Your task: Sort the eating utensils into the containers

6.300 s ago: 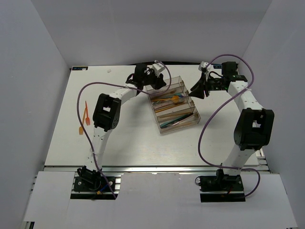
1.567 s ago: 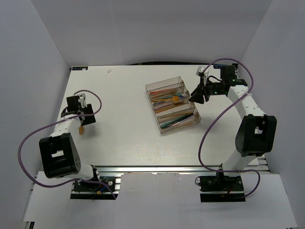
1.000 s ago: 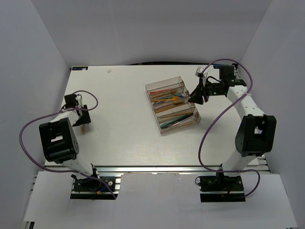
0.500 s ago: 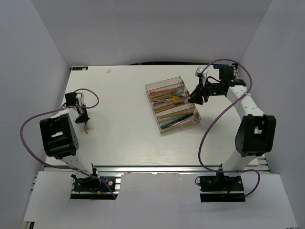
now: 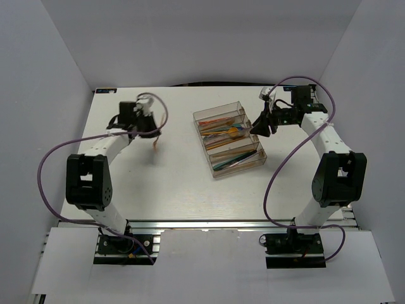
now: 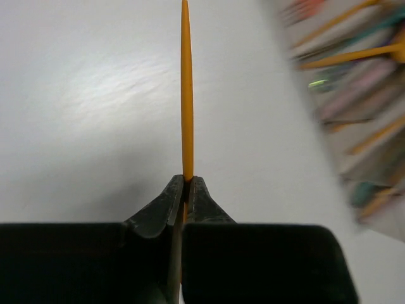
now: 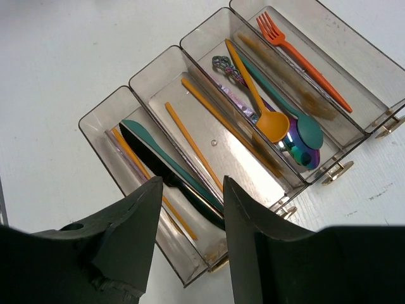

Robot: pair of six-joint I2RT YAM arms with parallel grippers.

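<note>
Left wrist: one orange utensil (image 6: 185,95) clamped edge-on in left gripper (image 6: 185,183), sticking straight out past the fingertips. Right wrist: right gripper (image 7: 190,190) fingers apart, above one clear tray (image 7: 98,104) with four compartments. Nearest the fingertips: one teal knife (image 7: 158,152), one black knife (image 7: 204,208), one orange piece (image 7: 180,221). Next out: two slim orange sticks (image 7: 190,142). Then one orange spoon (image 7: 272,125), one teal spoon (image 7: 309,132), one iridescent spoon (image 7: 296,149). Farthest: one orange fork (image 7: 297,54).
</note>
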